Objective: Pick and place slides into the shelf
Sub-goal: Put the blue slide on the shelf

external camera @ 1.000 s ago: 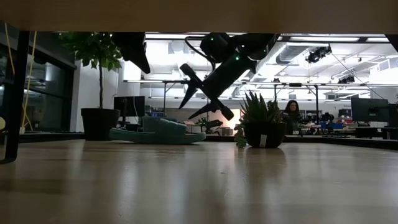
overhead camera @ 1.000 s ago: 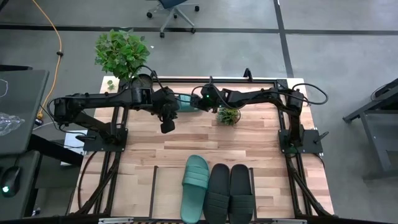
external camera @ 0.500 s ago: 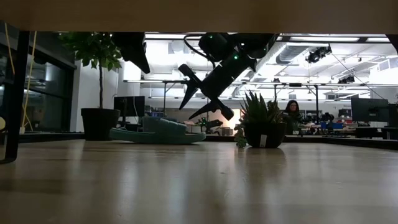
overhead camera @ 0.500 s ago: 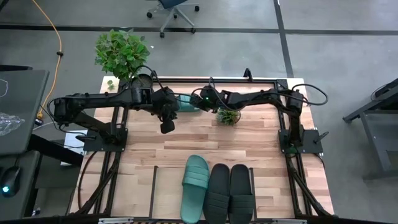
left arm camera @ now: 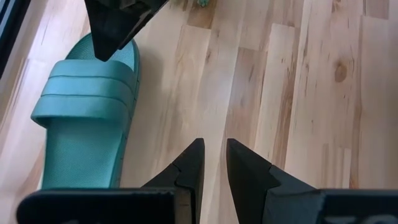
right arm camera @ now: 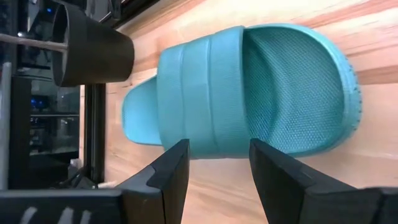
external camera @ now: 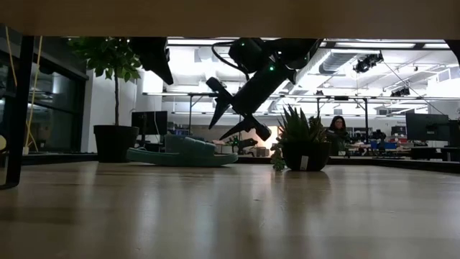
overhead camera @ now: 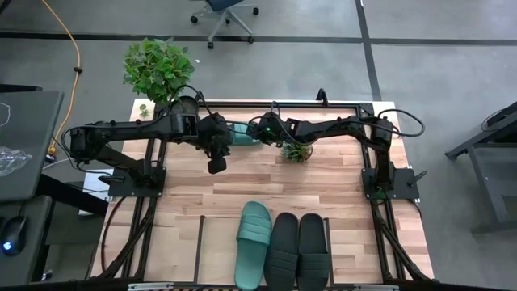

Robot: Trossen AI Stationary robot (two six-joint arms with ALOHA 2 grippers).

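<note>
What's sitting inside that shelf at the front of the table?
Three slides lie side by side in the shelf: one teal slide and two black slides. Their soles and the wood beneath them are covered.

The right gripper (external camera: 233, 111) is on the move — over the last second it has crept across the back of the table towards the left arm's side, closing in on the teal slide (overhead camera: 242, 134) lying there. From above, the right gripper's wrist, with its green light, has shifted a little further over that sandal's end. In the low view the dark fingers (external camera: 218, 89) have swung a touch lower and closer to the big potted plant's side, hanging above the teal slide (external camera: 183, 153) — tilted down at it, spread apart, not touching. The right forearm has followed along, stretching out slightly more.
</note>
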